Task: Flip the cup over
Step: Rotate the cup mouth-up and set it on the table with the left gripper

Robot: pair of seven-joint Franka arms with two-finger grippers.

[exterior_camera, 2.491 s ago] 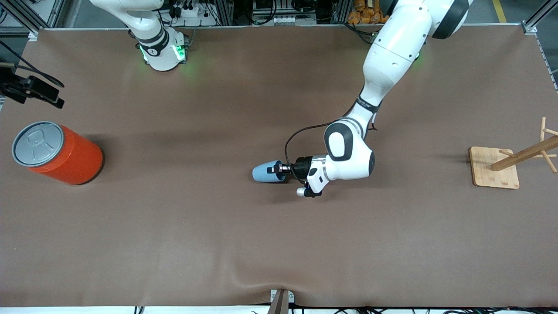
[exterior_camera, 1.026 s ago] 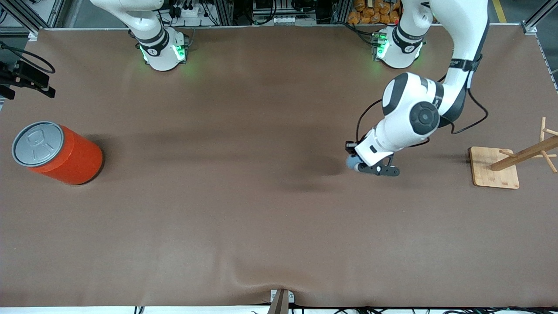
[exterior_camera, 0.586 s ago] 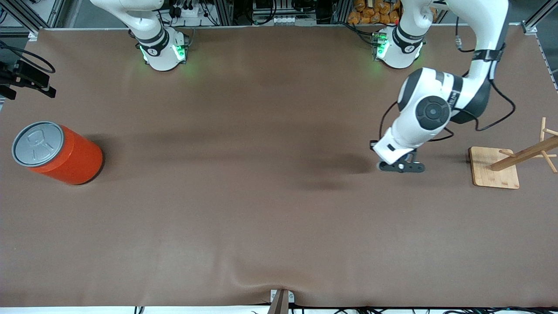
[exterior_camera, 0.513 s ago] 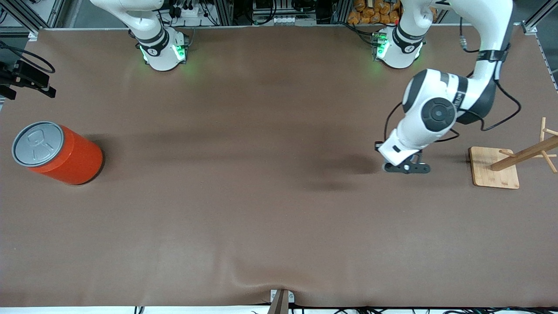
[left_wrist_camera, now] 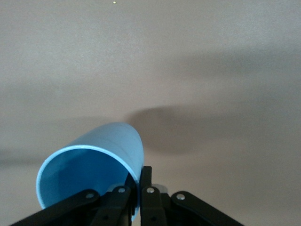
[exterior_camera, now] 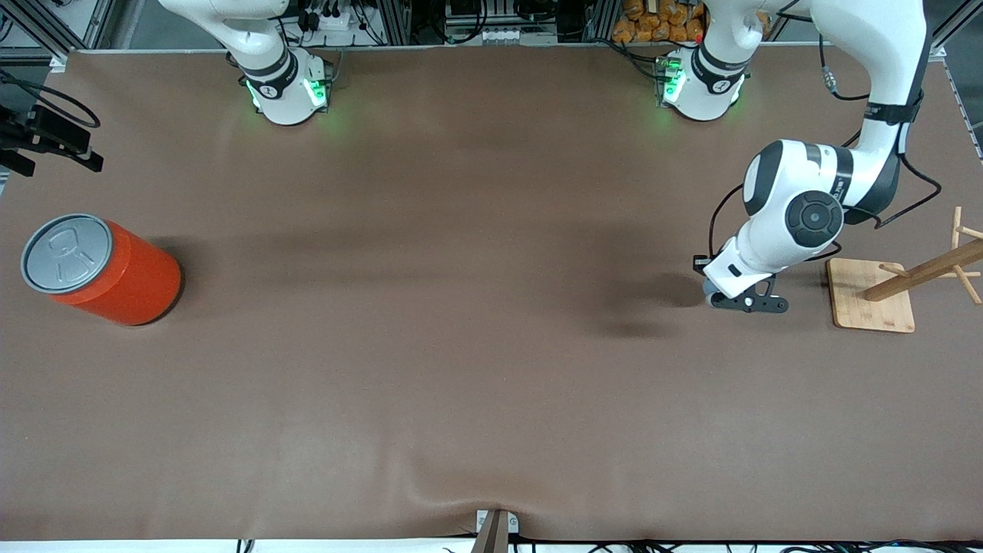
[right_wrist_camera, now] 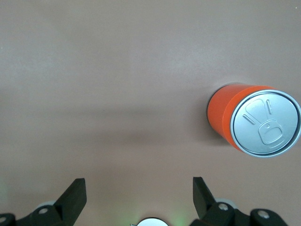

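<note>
At the right arm's end of the table you have the orange can (exterior_camera: 104, 269) standing upright with its grey pull-tab lid facing up. Above it the right gripper (right_wrist_camera: 136, 197) waits off the table's edge, and the front view cuts most of it off, leaving you only a dark bit at the frame's border. Its wrist view shows you the fingers (right_wrist_camera: 73, 197) spread wide with nothing between them, looking down on the can.

Across the bare brown table (exterior_camera: 461, 346) toward the left arm's end, the left gripper (exterior_camera: 722, 296) hangs low over the cloth, just beside the wooden rack (exterior_camera: 898, 288). From the front camera the arm's wrist hides nearly everything it carries; you can barely make out a sliver of pale blue under the white housing. The left wrist view settles it for you: the cup (left_wrist_camera: 94, 169) is pinched by its rim, one finger (left_wrist_camera: 148, 188) outside the wall and the other inside, mouth turned toward the camera, its lower edge cut off by the frame.
</note>
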